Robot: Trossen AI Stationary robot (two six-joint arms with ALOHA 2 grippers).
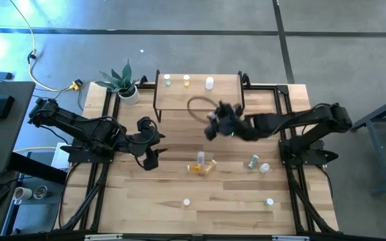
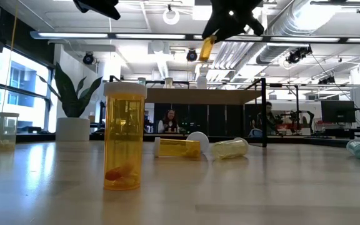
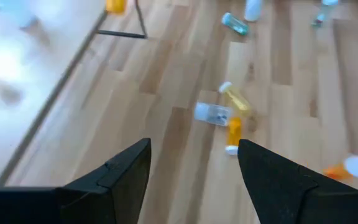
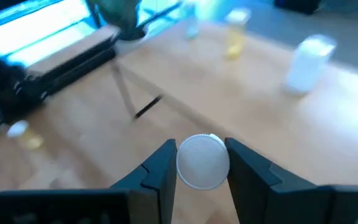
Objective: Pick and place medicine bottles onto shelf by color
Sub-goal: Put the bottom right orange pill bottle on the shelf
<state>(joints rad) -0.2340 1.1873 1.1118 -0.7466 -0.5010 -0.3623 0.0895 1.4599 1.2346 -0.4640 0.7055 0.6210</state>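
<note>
shelf far edge: three medicine bottles placed | right gripper clamped on yellow bottle, above shelf front | left gripper open, empty, tabletop left | several bottles left on tabletop

Your right gripper is raised, its arm reaching left, fingers clamped on a white-capped, seemingly orange bottle. Your left gripper is also raised on its own side, fingers spread wide, holding nothing.

Orange bottle pale cap; yellow bottle; light wooden shelf; dark pincer.
</note>
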